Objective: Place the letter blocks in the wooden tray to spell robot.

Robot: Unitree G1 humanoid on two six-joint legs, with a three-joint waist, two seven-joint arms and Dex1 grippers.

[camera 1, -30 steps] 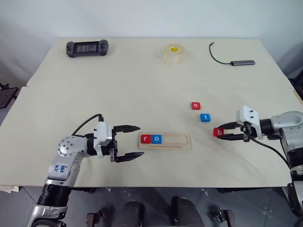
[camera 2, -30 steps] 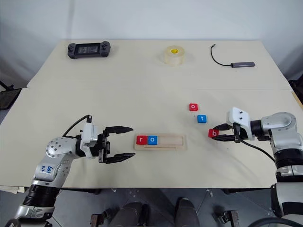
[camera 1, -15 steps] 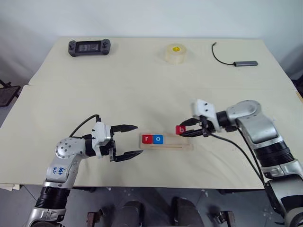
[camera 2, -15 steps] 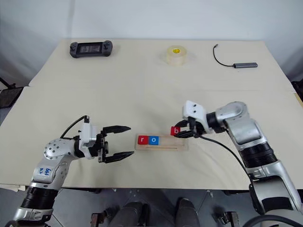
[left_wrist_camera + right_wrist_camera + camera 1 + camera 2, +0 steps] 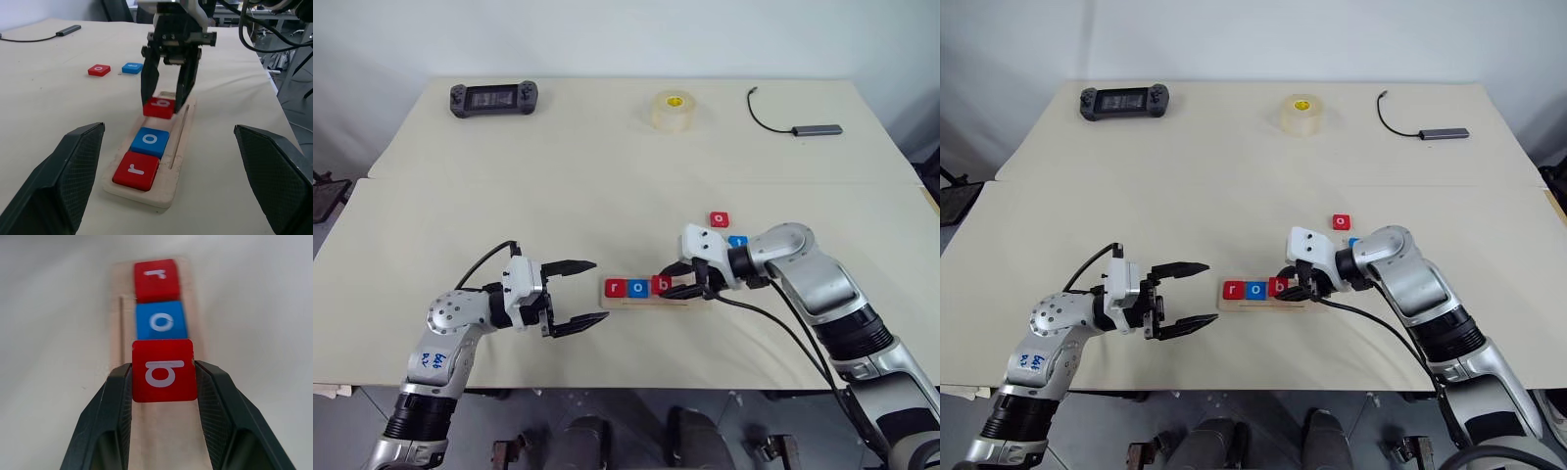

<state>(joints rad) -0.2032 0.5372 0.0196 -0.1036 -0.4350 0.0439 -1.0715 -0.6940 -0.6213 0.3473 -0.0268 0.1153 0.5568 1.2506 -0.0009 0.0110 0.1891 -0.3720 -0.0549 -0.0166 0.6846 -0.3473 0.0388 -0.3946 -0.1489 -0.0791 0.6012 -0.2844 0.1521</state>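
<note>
Item one, upper left of the head view: a black handheld controller [image 5: 493, 98] on the pale table [image 5: 558, 196], well apart from everything else.

Item two, lower left: my left gripper [image 5: 584, 296], fingers spread wide with nothing between them, pointing toward the left end of the wooden tray [image 5: 693, 302] and stopping short of it.

Item three, lower centre: the tray itself, lying crosswise, with the red r block [image 5: 615, 288] at its left end and the blue o block [image 5: 637, 287] touching it on the right.

Item four, just right of those: the red b block [image 5: 659, 285], pinched by its two side edges in my right gripper [image 5: 672, 282], directly beside the blue o. From the left wrist view [image 5: 159, 107] it sits slightly above the tray's groove, not clearly seated.

Item five, centre right: a red o block [image 5: 720, 219] loose on the table, and a blue block [image 5: 737, 241] just below it, partly behind my right arm.

Item six, top centre: a roll of clear tape [image 5: 673, 110].

Item seven, upper right: a grey hub with a black cable [image 5: 798, 126].
</note>
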